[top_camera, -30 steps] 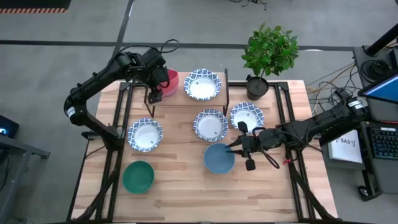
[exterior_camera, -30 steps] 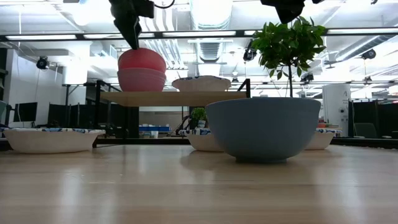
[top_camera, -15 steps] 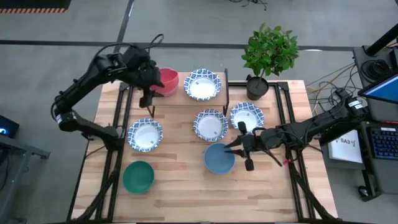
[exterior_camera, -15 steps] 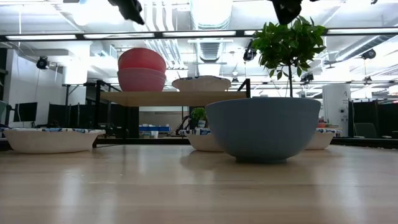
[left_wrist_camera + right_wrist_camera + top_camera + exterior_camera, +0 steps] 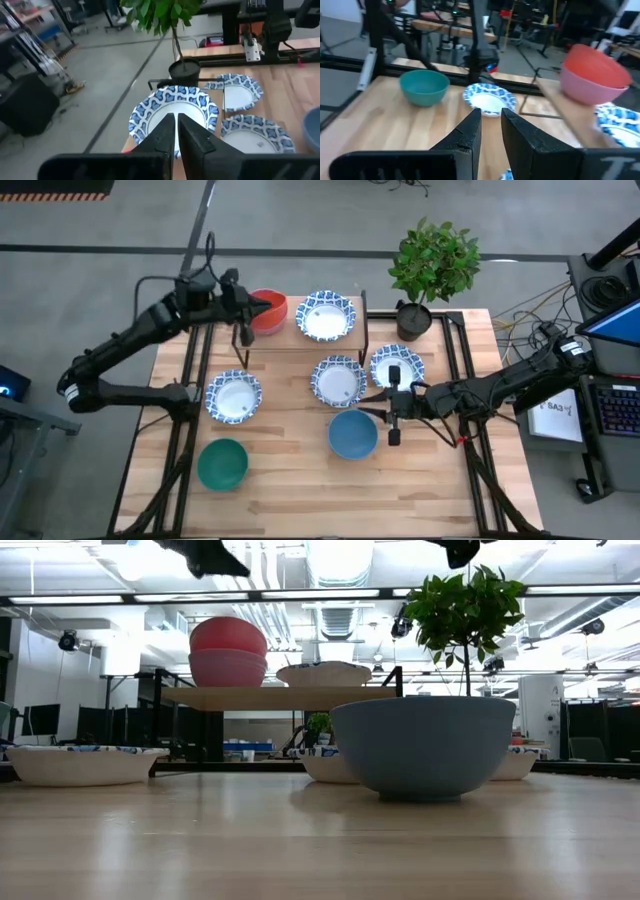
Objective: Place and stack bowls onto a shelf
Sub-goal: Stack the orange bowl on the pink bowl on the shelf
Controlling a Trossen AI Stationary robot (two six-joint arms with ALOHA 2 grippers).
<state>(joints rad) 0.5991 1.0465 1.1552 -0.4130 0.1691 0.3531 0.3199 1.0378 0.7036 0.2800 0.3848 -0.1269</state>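
The shelf (image 5: 295,340) stands at the table's far side. On its left end a red bowl (image 5: 228,635) sits nested in a pink bowl (image 5: 228,670); a patterned bowl (image 5: 325,316) rests on its right end. My left gripper (image 5: 256,307) hangs shut, pointing level, just left of the red bowl and touching nothing. A blue bowl (image 5: 351,436) stands on the table. My right gripper (image 5: 374,413) hovers high above its right rim, open by a narrow gap (image 5: 491,131), empty. A green bowl (image 5: 222,464) sits near left.
Three patterned bowls lie on the table: one at left (image 5: 234,397), two in front of the shelf (image 5: 338,381) (image 5: 397,366). A potted plant (image 5: 432,272) stands at the far right corner. Bare wood lies along the near edge.
My left gripper has let the red bowl be and risen above it. It has tipped from pointing down to pointing level, and its fingers have shut. The red bowl stays nested in the pink one.
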